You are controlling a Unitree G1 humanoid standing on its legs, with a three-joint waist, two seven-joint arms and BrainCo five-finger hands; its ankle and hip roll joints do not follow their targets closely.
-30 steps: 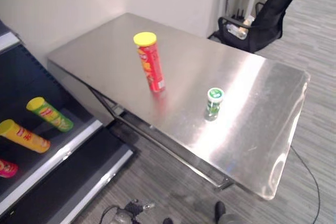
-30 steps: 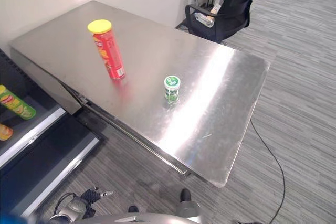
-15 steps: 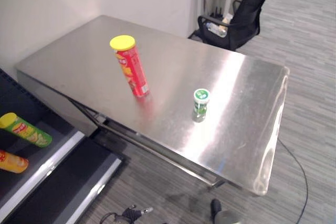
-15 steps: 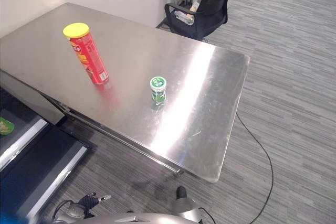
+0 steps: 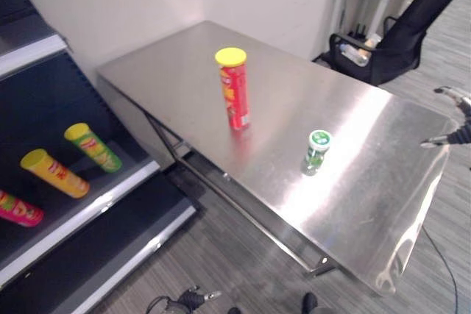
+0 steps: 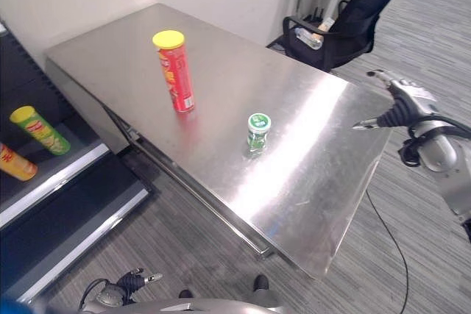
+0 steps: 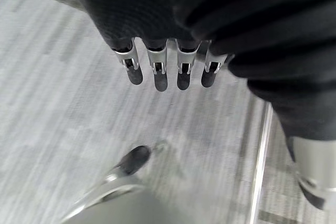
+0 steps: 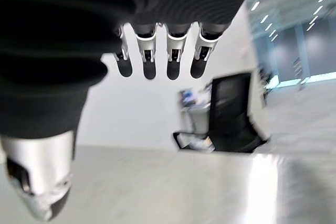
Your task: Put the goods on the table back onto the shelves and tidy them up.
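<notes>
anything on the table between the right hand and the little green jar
Nothing: in the right eye view, only bare steel table separates the right hand, at the table's far edge, from the green jar.

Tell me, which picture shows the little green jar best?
The left eye view: the little green jar stands upright on the steel table, right of the red chip can. The right eye view shows it much the same. Both wrist views miss it.

Tube left of jar
</notes>
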